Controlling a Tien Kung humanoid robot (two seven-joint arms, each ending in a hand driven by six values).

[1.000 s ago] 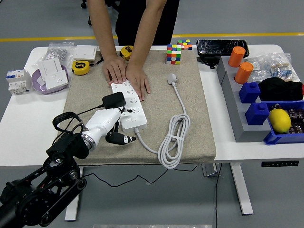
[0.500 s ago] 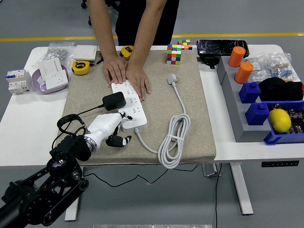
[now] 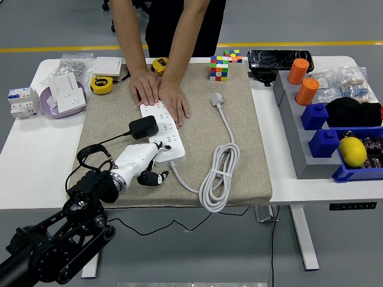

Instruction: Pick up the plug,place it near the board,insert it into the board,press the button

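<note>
From the head view, you see the black plug (image 3: 143,127) seated in the white power strip (image 3: 162,133) on the beige mat (image 3: 239,131) — a person's hands (image 3: 160,92) pin its far end. Your left hand (image 3: 142,162) rests at the strip's near end, fingers curled, gripping nothing.

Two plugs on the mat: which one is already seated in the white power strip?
The black adapter plug, standing on the strip near the left hand. The white plug lies loose on the mat, right of the strip.
</note>
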